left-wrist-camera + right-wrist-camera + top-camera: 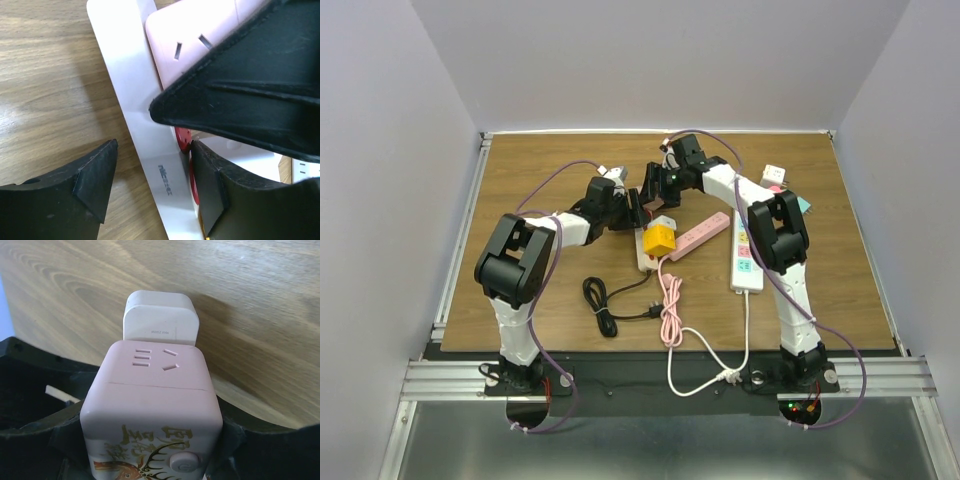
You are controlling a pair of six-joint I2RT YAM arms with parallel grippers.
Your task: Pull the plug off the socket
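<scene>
Right claw [150, 432] clenched on the pink cube adapter [152, 390] at frame centre, apparently seated in the white power strip [127, 95]; left claw [152, 175] released, astride that strip; rigid, light, smooth plastic, probably tight-seated; hold the flat flanks, pull straight.

1. The cube socket [152, 390] sits between the right end effector's [150, 432] fingers, with the plug [160, 320] on its far face.
2. The centre strip [132, 100] lies under it; whether they touch is unclear.
3. The left end effector [152, 192] has one finger over this strip and the other over bare table [820, 290].
4. A block adapter [659, 240] sits on the centre strip.
5. A slanted strip [705, 232] lies right of it, and a long strip [746, 255] further right.
6. A coiled cord [603, 300] lies in front.
</scene>
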